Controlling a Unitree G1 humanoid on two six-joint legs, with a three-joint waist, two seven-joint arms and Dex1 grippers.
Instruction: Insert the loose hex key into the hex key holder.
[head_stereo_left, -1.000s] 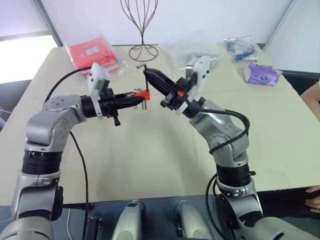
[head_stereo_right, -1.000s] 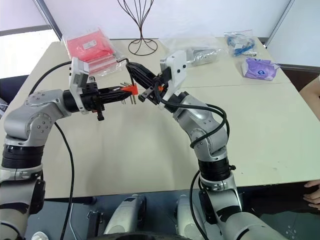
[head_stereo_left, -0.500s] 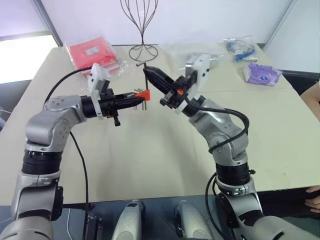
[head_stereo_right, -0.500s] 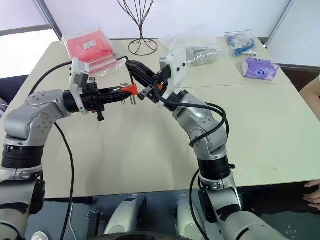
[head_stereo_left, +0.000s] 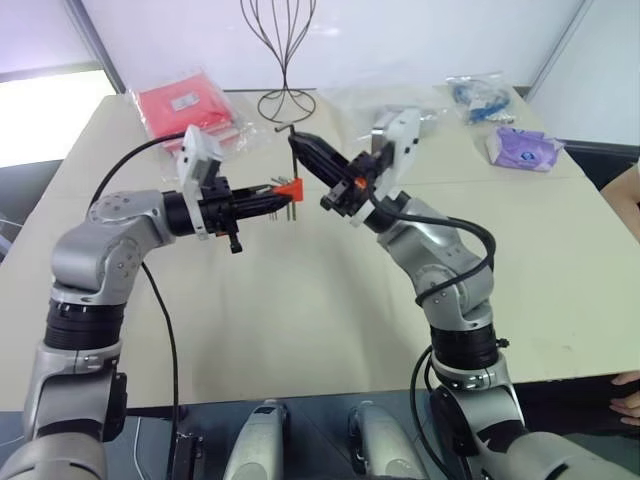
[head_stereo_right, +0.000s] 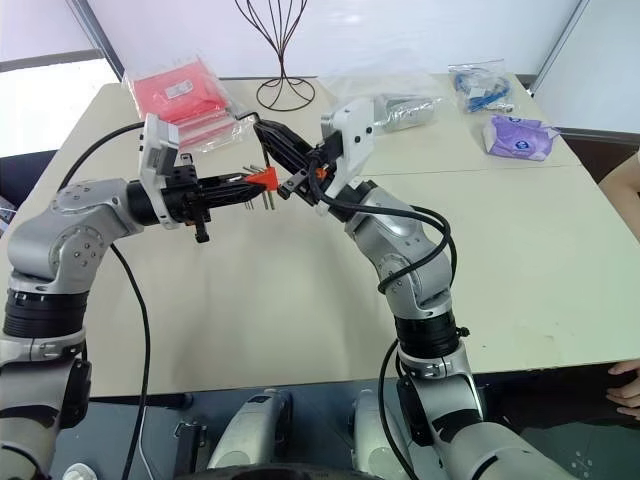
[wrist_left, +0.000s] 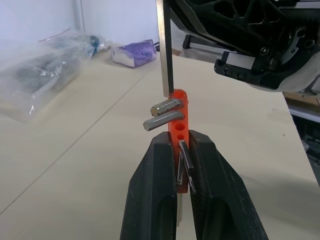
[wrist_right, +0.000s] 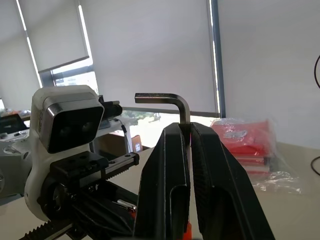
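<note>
Left gripper (wrist_left: 181, 150) is clamped on the hex key holder (wrist_left: 179, 120), held above the table (head_stereo_left: 300, 300). Right gripper (wrist_right: 189, 131) grasps the loose hex key (wrist_left: 163, 47), its lower end touching the holder's top.

We worked in what looked like a lab or office test room. A plain beige table (head_stereo_left: 300, 300) stood against white walls, and roller blinds (wrist_right: 150, 50) covered tall windows. Loose sample goods lay along the table's far edge: a red plastic-wrapped packet (head_stereo_left: 185, 105), clear bags (head_stereo_right: 400, 108), a purple pack (head_stereo_left: 522, 148) and a wire stand (head_stereo_left: 284, 60).
</note>
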